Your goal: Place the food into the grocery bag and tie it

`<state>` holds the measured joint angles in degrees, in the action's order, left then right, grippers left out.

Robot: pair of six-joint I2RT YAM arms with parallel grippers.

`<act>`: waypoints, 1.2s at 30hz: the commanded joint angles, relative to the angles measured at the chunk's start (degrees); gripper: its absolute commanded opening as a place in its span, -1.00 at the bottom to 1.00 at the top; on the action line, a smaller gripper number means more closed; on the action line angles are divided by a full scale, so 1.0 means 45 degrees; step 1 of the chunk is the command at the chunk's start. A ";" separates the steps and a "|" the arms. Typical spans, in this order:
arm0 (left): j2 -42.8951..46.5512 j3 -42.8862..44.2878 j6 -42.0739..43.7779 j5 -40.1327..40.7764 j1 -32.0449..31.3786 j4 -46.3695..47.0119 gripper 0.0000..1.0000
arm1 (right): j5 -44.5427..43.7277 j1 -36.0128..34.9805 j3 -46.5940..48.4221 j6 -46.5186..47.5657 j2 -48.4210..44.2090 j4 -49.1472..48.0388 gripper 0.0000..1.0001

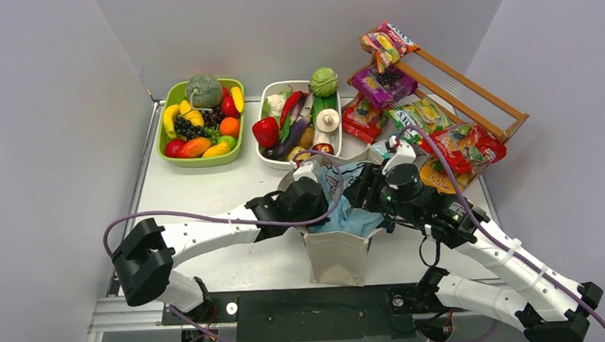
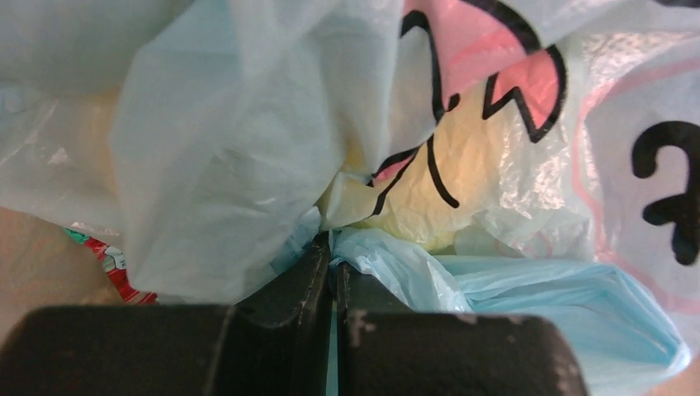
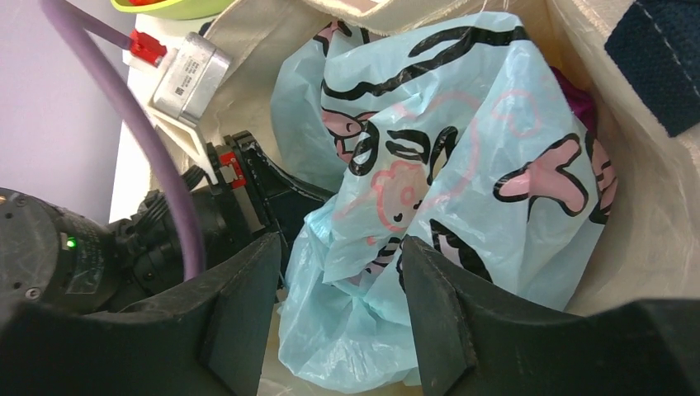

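Up close, the left gripper (image 2: 332,257) was clenched on a fold of the bag (image 3: 462,157), which sat in the tote (image 1: 338,258), while the right gripper (image 3: 338,245) gaped over it; tying seemed in hand, needing a handle caught next.

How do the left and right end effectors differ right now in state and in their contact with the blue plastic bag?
The left end effector is shut, pinching a fold of the grocery bag. The right end effector is open and grips nothing. The left one is buried in the plastic, while the crumpled bag only shows in the gap between the right one's fingers, unclamped. Both are at the mouth of the canvas tote that holds the bag.
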<state>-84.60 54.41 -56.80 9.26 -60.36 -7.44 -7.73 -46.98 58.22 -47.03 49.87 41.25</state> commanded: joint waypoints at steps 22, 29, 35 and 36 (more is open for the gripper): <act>0.1833 0.8574 0.3865 0.1983 -0.0425 -0.8582 0.23 | -0.2611 -0.0090 0.4368 0.0970 0.0025 0.3270 0.29; 0.2923 0.8354 0.4173 0.4187 -0.0268 -1.0601 0.24 | -0.4402 -0.0072 0.3936 0.0490 -0.0633 0.4799 0.36; 0.4352 0.6114 0.3925 0.4362 0.0373 -1.0058 0.24 | -0.5862 -0.0087 0.2921 -0.0208 -0.0931 0.5920 0.36; 0.4447 0.5585 0.3851 0.4238 0.0617 -0.9819 0.24 | -0.5920 -0.0082 0.2615 -0.0359 -0.0938 0.6020 0.36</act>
<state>-66.94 84.97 -39.55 26.65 -60.12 -52.14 -28.08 -46.98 73.47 -45.82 45.63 64.05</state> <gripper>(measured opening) 0.620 0.681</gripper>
